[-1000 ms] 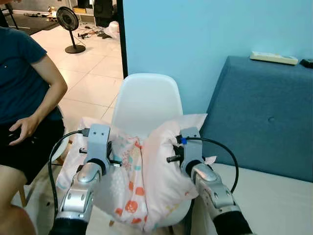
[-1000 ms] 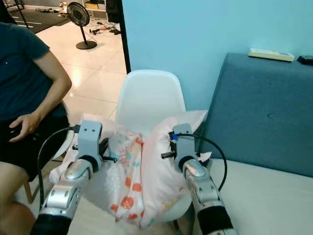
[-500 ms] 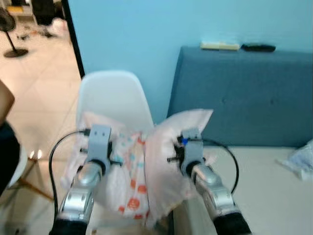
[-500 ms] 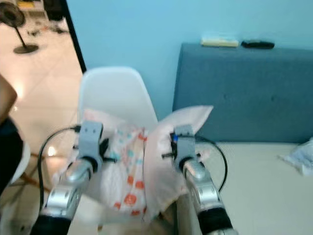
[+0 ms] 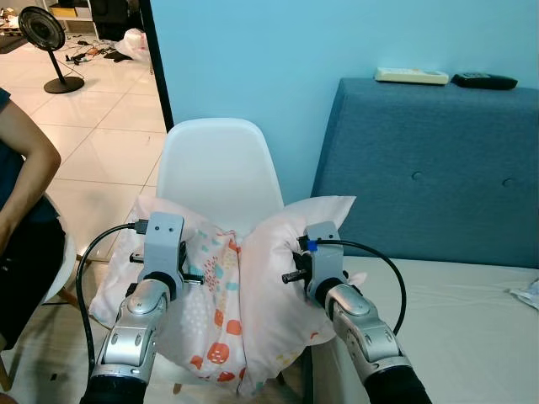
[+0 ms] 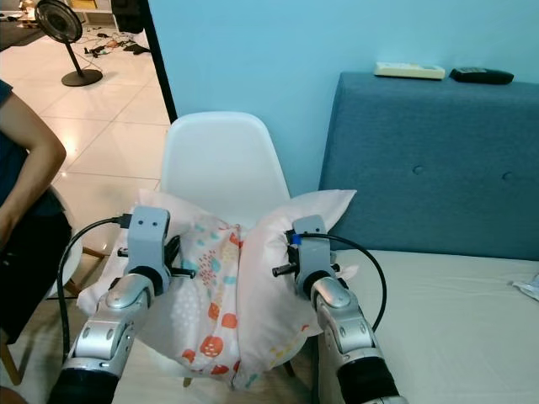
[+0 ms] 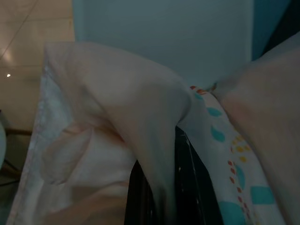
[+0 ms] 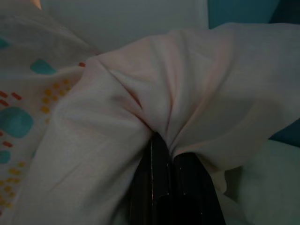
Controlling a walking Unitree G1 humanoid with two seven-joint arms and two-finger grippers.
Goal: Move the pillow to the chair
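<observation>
The pillow point(image 5: 244, 295) hangs folded in the air in front of the white chair point(image 5: 221, 172), over the front edge of its seat, and it hides most of the seat. Both grippers hold it. The left gripper point(image 7: 157, 187) is closed on a fold of cloth at the pillow's left side, and the right gripper point(image 8: 171, 180) pinches a bunch of cloth at its right side; the black fingers point(image 8: 159, 187) press together with the cloth gathered between them.

The chair's back stands free above the pillow, near the blue wall point(image 5: 278, 50). To the right, just beside the chair, is a blue headboard point(image 5: 438, 168) with a white mattress point(image 5: 455, 328) below it. To the left the tiled floor point(image 5: 109, 143) is open (a person's arm point(image 5: 29, 164) is at that edge).

The pillow is pale pink outside, and the inner fold shows white cloth with orange and teal spots. Its upper right corner points up toward the headboard.
</observation>
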